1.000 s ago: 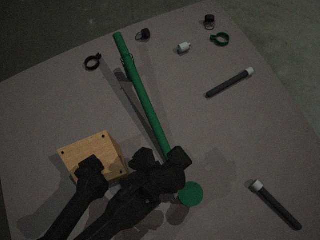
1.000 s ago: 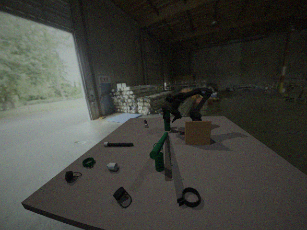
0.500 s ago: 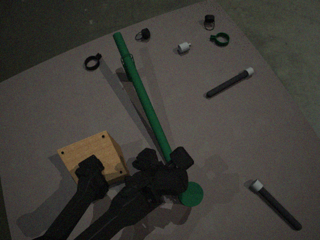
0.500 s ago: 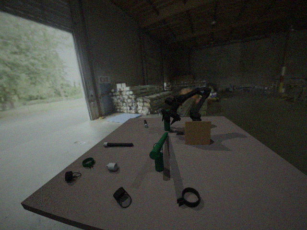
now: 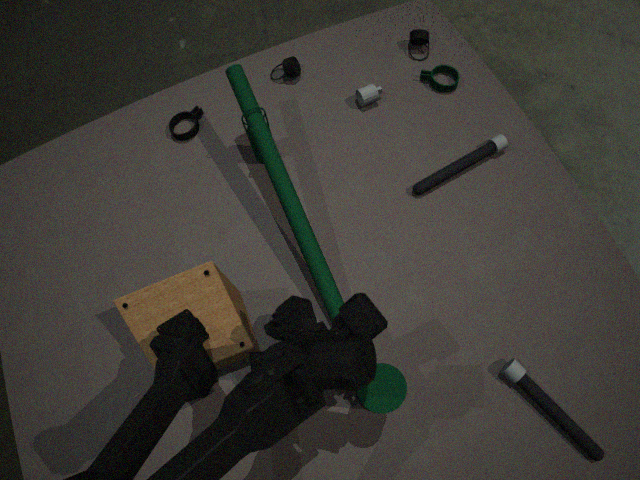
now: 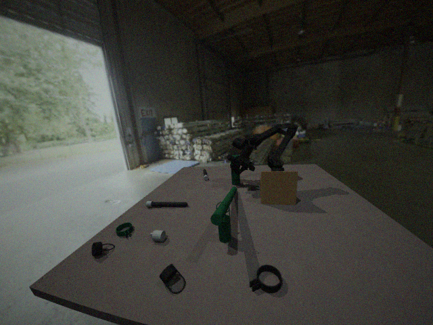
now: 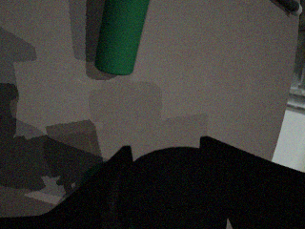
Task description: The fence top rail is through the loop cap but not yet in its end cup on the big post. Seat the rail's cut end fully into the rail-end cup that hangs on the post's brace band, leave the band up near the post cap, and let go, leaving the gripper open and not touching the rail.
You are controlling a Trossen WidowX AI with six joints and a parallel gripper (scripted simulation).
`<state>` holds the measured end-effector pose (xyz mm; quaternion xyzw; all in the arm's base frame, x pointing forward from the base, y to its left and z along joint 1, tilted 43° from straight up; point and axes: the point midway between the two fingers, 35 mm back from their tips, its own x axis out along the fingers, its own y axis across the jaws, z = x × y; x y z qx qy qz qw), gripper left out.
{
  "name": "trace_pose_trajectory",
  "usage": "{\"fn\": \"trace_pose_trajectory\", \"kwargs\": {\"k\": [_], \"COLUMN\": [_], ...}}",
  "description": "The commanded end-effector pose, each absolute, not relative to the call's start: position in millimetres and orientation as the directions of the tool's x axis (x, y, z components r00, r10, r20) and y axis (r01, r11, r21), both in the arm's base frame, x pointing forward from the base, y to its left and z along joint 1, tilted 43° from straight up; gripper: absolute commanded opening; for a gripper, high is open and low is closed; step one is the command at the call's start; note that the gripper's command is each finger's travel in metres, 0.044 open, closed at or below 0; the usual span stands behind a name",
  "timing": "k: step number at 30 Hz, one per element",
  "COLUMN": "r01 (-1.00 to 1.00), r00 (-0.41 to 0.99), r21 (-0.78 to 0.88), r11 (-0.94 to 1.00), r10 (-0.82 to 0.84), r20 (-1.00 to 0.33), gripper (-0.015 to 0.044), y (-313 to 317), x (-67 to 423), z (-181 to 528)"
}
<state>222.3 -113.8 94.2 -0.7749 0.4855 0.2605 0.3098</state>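
- Wrist view, nearest first: what does the gripper have?
- Its fingers stand partway in on a dark round cup between them. It looks like a grip on the cup, not on the rail.
- And the rail?
- Its cut end hangs in the air just beyond the cup, apart from it, so it is not seated. Farther off, the rail runs through the loop cap.
- So what is left?
- Judging from this, nearly everything: mating the end and the cup, then opening and backing clear.
- What can't be made out?
- The arm covers the post from above, apart from its round cap. The band is hidden, so the band's height is unknown. The dim light blurs the finger contact.
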Motion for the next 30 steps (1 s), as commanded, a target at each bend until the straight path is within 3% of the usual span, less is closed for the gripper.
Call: {"fn": "trace_pose_trajectory", "kwargs": {"k": [1, 30], "r01": [-0.914, -0.912], "r00": [0.397, 0.396], "r21": [-0.241, -0.356], "r11": [-0.326, -0.204], "r10": [-0.595, -0.665], "r20": [-0.699, -0.633], "gripper": [0.0007, 0.0000], "y": [-113.5, -114.9], "x": [224.5, 242.3], "z": [93.9, 92.4]}}
